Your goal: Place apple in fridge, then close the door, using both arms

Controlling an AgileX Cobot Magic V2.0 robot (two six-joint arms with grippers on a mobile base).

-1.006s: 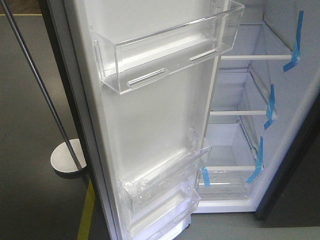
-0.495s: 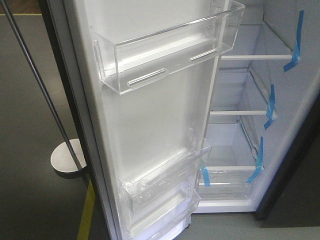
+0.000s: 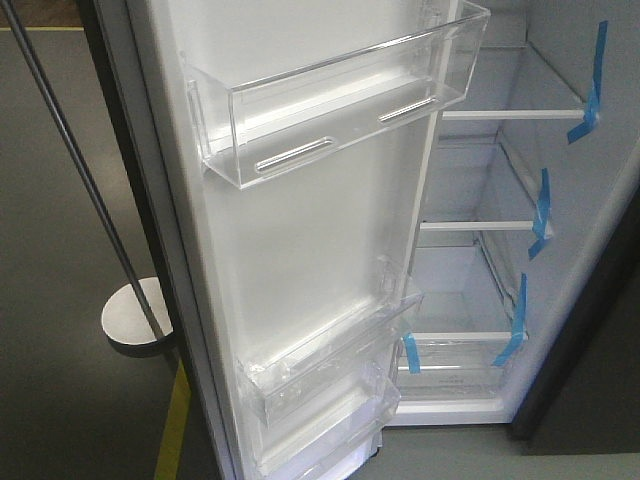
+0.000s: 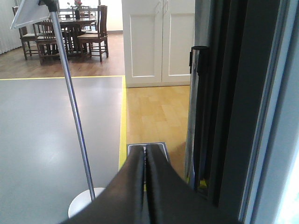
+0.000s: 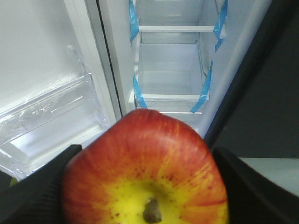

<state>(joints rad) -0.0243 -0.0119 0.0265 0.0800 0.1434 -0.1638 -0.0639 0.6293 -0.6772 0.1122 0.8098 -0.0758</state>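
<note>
Right gripper (image 5: pixel 145 196): black, its two fingers (image 5: pixel 32 196) clamped on either flank of a small round apple (image 5: pixel 145 154), red with a yellow patch around the dimpled stem end, that end turned toward the wrist camera; apple carried in the air, outside the fridge and short of its shelves; straight ahead of this gripper, the tall dark grey fridge (image 5: pixel 170 60), white inside, with clear shelves and a clear drawer (image 5: pixel 170 105); blue tape strips (image 5: pixel 134 23) at the shelf ends on both walls; ahead and to the left of this gripper, the tall narrow door (image 3: pixel 300 230), swung wide, white inner face outward, with one clear plastic bin (image 3: pixel 330 110) high up and more clear bins (image 5: pixel 51 121) lower down. Left gripper (image 4: pixel 144 154): black, fingers pressed together with nothing between them; just to its right, a dark grey upright edge (image 4: pixel 233 107), contact not discernible; ahead of it, light wooden floor (image 4: pixel 159 112) and a white panelled cabinet (image 4: pixel 159 42); to its left, grey floor bordered by a yellow line (image 4: pixel 122 121), and a thin metal pole (image 4: pixel 74 107) on a round white base (image 3: pixel 135 315); far ahead to the left, dark wooden dining chairs (image 4: pixel 91 30).
</note>
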